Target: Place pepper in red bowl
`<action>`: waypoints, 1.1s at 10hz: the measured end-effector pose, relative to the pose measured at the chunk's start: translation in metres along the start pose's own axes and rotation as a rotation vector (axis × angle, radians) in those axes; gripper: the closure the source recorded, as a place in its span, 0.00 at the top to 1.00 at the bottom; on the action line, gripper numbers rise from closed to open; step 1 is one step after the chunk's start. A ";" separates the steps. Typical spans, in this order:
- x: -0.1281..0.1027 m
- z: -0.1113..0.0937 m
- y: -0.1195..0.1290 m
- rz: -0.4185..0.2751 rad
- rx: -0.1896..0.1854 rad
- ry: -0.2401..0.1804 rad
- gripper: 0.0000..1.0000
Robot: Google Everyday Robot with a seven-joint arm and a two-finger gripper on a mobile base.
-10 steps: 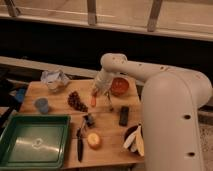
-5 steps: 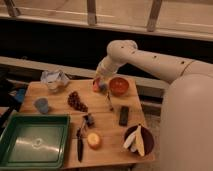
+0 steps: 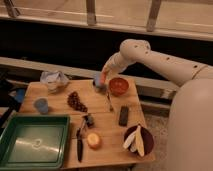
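The gripper (image 3: 103,78), pinching the pepper (image 3: 103,77), hangs just left of the red bowl (image 3: 119,86), at the table's (image 3: 107,131) far edge.

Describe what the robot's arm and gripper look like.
The arm is smooth, off-white and tube-shaped, with rounded, bulbous joints, growing out of a broad pale body at the right edge. No cables show on it. It narrows toward the gripper, a small, darker end piece above the far side of the table, just left of the red bowl, with orange showing at its tip.
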 end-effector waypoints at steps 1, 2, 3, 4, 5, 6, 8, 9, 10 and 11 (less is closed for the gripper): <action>-0.001 -0.001 -0.002 0.002 0.002 -0.002 0.00; -0.003 -0.002 -0.005 0.005 0.005 -0.005 0.00; -0.001 0.000 -0.003 0.002 0.005 -0.003 0.00; -0.002 0.000 -0.003 0.018 0.010 -0.015 0.00; -0.008 -0.003 -0.009 0.044 0.013 -0.041 0.00; -0.021 -0.009 -0.022 0.085 0.019 -0.077 0.00; -0.047 -0.014 -0.048 0.145 0.039 -0.119 0.00; -0.058 -0.015 -0.067 0.182 0.059 -0.134 0.00; -0.064 -0.011 -0.085 0.212 0.079 -0.138 0.00; -0.063 -0.002 -0.098 0.236 0.093 -0.132 0.00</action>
